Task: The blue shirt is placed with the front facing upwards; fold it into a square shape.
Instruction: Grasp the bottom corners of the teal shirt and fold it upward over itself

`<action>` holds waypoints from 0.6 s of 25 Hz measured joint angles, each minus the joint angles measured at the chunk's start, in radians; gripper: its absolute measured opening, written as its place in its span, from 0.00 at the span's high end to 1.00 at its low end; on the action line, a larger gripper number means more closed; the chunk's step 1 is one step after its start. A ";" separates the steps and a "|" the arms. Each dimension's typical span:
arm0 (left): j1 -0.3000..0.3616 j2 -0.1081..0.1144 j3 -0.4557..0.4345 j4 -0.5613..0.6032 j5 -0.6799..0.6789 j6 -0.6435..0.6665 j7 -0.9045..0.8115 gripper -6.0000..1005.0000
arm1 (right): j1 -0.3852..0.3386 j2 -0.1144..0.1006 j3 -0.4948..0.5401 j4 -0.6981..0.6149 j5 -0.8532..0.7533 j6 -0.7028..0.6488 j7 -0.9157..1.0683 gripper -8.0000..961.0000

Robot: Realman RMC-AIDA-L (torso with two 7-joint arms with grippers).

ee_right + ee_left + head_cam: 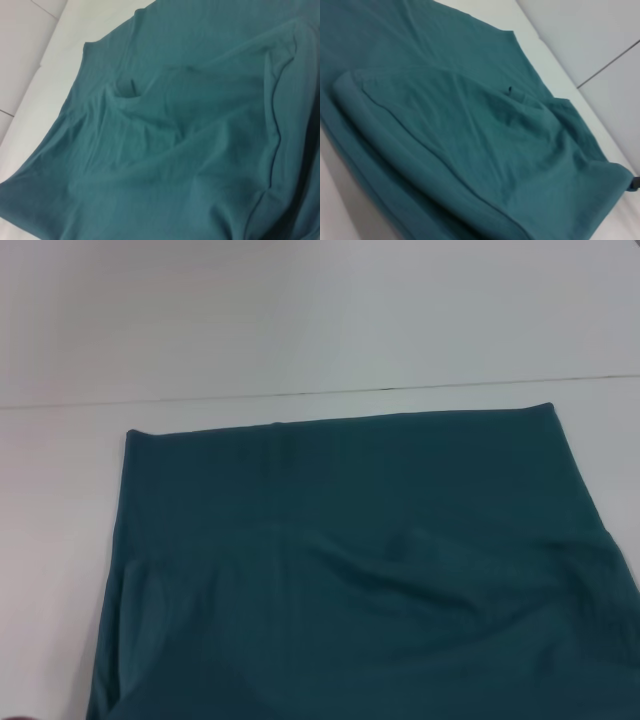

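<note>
The blue shirt [350, 540] lies on the white table [55, 540] and fills the near half of the head view. Only plain teal cloth shows, no lettering. Its far edge is a straight fold running across the table. A second layer lies over the near part, rumpled in the middle. In the left wrist view the shirt [470, 150] shows a hemmed band along one edge and a small dark label [510, 90]. The same label [132, 86] sits in a fold of the shirt [200, 160] in the right wrist view. A gripper's tip shows at the right edge of the left wrist view.
Bare white table runs to the left of the shirt and beyond its far fold, up to a thin dark seam [300, 394] at the back. A small dark gripper tip touches the cloth's corner.
</note>
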 joint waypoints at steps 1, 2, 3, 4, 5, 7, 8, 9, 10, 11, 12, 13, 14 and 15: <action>0.007 -0.001 -0.003 -0.002 -0.004 0.007 0.004 0.96 | -0.002 -0.002 0.004 0.000 -0.001 -0.006 -0.002 0.92; 0.013 -0.001 -0.005 -0.003 -0.007 0.012 0.006 0.96 | -0.004 -0.002 0.007 0.000 -0.001 -0.011 -0.002 0.92; 0.021 -0.002 -0.006 -0.006 -0.010 0.016 0.008 0.96 | -0.005 -0.003 0.010 0.000 -0.001 -0.015 -0.003 0.92; 0.028 -0.003 -0.007 -0.006 -0.012 0.020 0.010 0.96 | -0.007 -0.004 0.012 0.000 -0.001 -0.020 -0.003 0.92; 0.033 -0.003 -0.007 -0.007 -0.012 0.023 0.011 0.96 | -0.008 -0.005 0.013 0.000 -0.001 -0.025 -0.004 0.92; 0.044 -0.004 -0.007 -0.007 -0.013 0.034 0.012 0.96 | -0.013 -0.005 0.014 0.000 -0.002 -0.036 -0.004 0.92; 0.048 -0.004 -0.007 -0.007 -0.014 0.037 0.012 0.96 | -0.015 -0.005 0.016 -0.001 -0.002 -0.040 -0.004 0.92; 0.053 -0.004 -0.007 -0.007 -0.015 0.042 0.012 0.96 | -0.017 -0.006 0.018 -0.002 -0.002 -0.042 -0.005 0.92; 0.056 -0.004 -0.008 -0.007 -0.015 0.045 0.012 0.96 | -0.019 -0.007 0.021 -0.002 -0.002 -0.044 -0.005 0.92; 0.058 -0.004 -0.011 -0.008 -0.015 0.049 0.012 0.96 | -0.021 -0.010 0.023 -0.002 -0.002 -0.045 -0.006 0.92; 0.060 -0.004 -0.016 -0.008 -0.016 0.055 0.012 0.96 | -0.022 -0.012 0.025 -0.002 -0.005 -0.047 -0.006 0.92; 0.061 -0.004 -0.021 -0.008 -0.016 0.062 0.012 0.96 | -0.024 -0.014 0.025 0.000 -0.008 -0.048 -0.006 0.92; 0.063 -0.004 -0.027 -0.008 -0.016 0.068 0.012 0.96 | -0.026 -0.015 0.025 0.000 -0.012 -0.049 -0.006 0.92; 0.064 -0.004 -0.032 -0.008 -0.017 0.074 0.012 0.96 | -0.028 -0.015 0.026 0.000 -0.018 -0.050 -0.006 0.92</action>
